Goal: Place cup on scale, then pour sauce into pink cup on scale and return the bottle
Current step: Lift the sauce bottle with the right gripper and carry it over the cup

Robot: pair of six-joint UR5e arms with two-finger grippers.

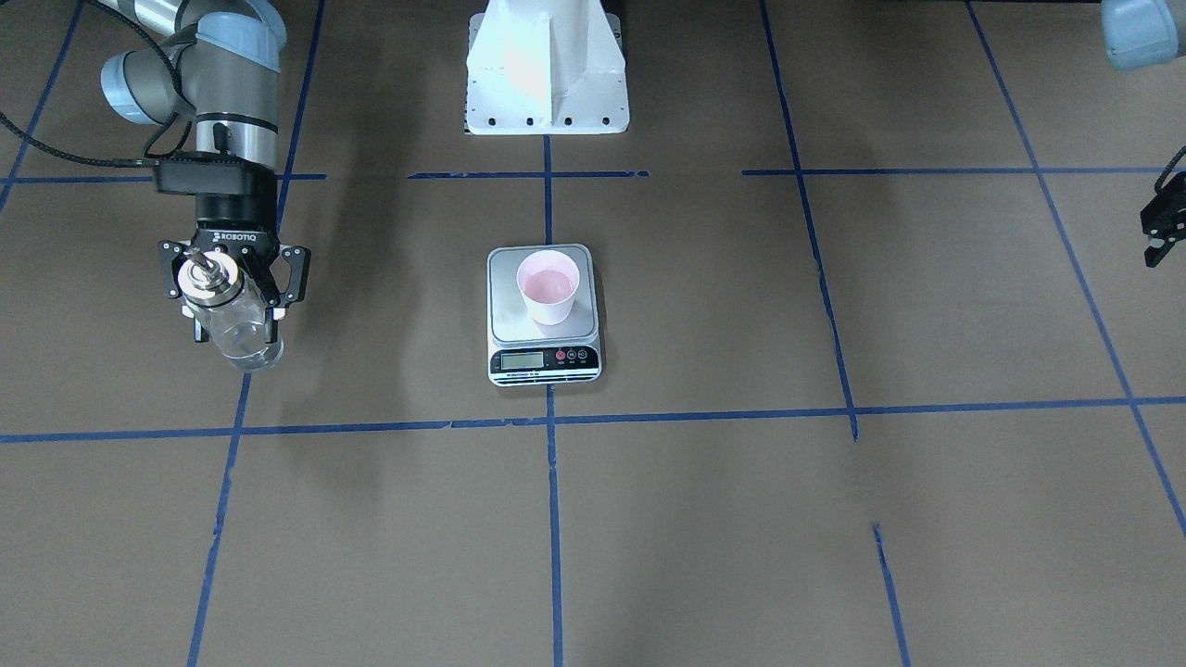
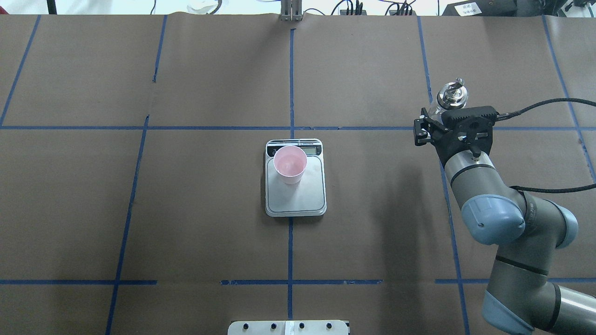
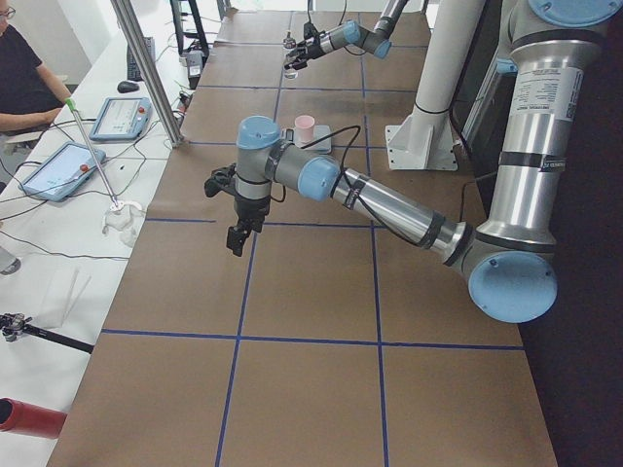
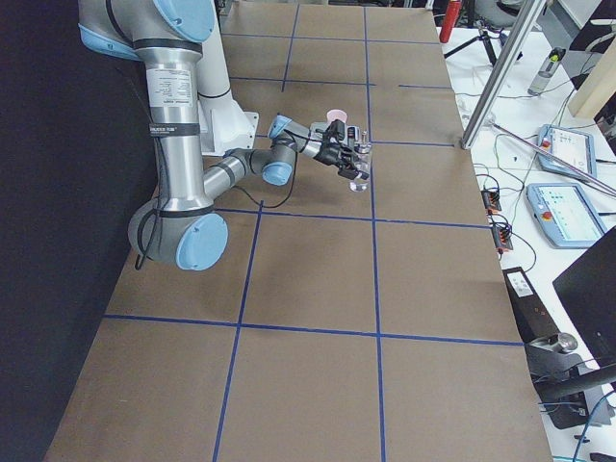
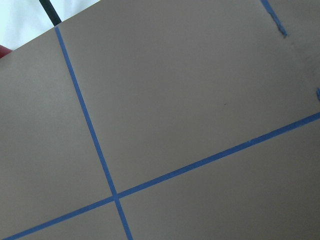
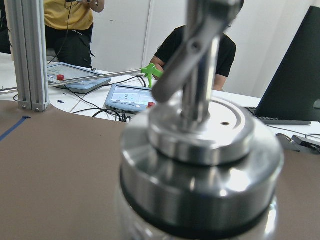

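Glass and clear, the bottle point(image 1: 243, 345) stands upright between the fingers of the right gripper point(image 1: 234, 313). The gripper is clamped around the bottle's body just under the metal collar point(image 1: 206, 283), far on the robot's right side of the table point(image 1: 704, 306) and well apart from the scale point(image 1: 508, 315). Only a little sauce point(image 1: 252, 356) seems to lie at the bottom of the glass. The cup point(image 1: 548, 285) sits on the steel platform of the scale, inside its edges, and its inside looks wet. Whether the pouring is done or still to come cannot be told, and so neither can whether the step in hand is to return the bottle or to bring it to the cup. The base does not touch the paper. If the pouring is still to come, then to do it well the arm should carry the bottle towards the cup and keep it vertical so that nothing drips from the spout point(image 2: 458, 83). The spout should be over the cup, and only then should the gripper tip the bottle. The left gripper point(image 1: 1160, 227) hangs at the other side with nothing in it; its fingers are apart.
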